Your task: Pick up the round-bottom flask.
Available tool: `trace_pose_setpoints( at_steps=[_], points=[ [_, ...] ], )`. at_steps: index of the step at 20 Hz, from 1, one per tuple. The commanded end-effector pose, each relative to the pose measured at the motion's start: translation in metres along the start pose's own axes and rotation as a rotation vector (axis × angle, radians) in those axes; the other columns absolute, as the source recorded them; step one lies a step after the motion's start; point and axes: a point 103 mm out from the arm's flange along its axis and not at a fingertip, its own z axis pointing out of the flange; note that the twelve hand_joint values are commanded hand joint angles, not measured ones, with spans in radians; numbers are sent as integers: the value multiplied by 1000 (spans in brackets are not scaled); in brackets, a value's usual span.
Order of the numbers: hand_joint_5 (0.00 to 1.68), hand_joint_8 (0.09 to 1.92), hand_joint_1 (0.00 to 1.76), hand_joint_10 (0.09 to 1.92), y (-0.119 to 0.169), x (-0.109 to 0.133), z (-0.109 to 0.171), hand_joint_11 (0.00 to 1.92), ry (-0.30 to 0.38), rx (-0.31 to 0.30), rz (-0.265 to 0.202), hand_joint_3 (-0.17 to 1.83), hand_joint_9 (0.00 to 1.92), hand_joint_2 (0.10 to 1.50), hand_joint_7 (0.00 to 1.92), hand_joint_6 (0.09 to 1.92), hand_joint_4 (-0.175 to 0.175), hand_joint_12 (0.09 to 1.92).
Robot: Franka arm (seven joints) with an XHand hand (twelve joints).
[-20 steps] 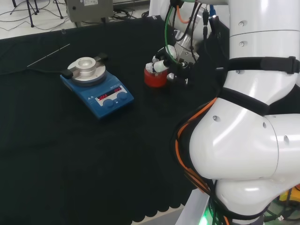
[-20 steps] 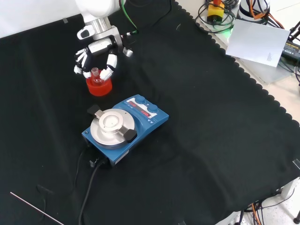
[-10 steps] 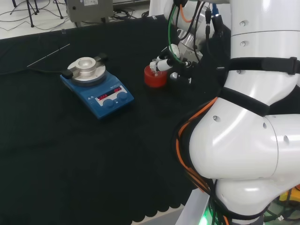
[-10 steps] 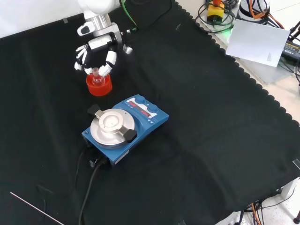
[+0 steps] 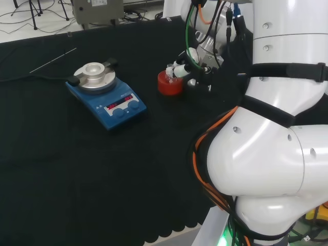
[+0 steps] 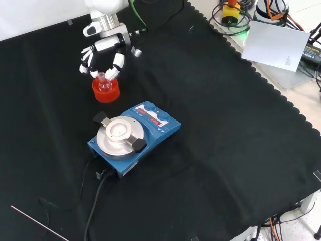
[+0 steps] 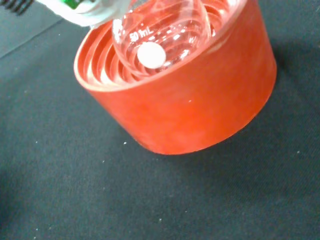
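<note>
1. Hand (image 6: 103, 54) at the front view's upper left, fingers (image 6: 114, 64) curled round the neck of the small clear glass round-bottom flask (image 6: 104, 83); closed on it, tighter than a second ago.
2. Flask's bulb sits in the red ribbed ring stand (image 6: 106, 90) on the black cloth tabletop (image 6: 225, 125); not lifted yet. The hand rose slightly.
3. Blue hotplate stirrer with round metal top (image 6: 131, 135) below the stand, apart, unmoved.
</note>
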Motion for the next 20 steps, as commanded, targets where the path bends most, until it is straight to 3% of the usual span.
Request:
trace_pose_setpoints(
  at_steps=[1, 5, 13, 20],
  points=[
    [830, 514, 861, 536, 1, 2, 2, 71, -5, 4, -1, 559, 547, 641, 412, 729, 23, 1379],
    [811, 514, 862, 534, 0, -4, -4, 72, -6, 1, -5, 574, 547, 632, 409, 752, 20, 1378],
    [896, 523, 856, 539, 4, 9, 5, 83, -4, -11, -16, 587, 558, 662, 427, 744, 39, 1379],
    [873, 521, 862, 538, 5, 12, 5, 85, -6, -16, -22, 583, 561, 648, 423, 736, 28, 1376]
  ],
)
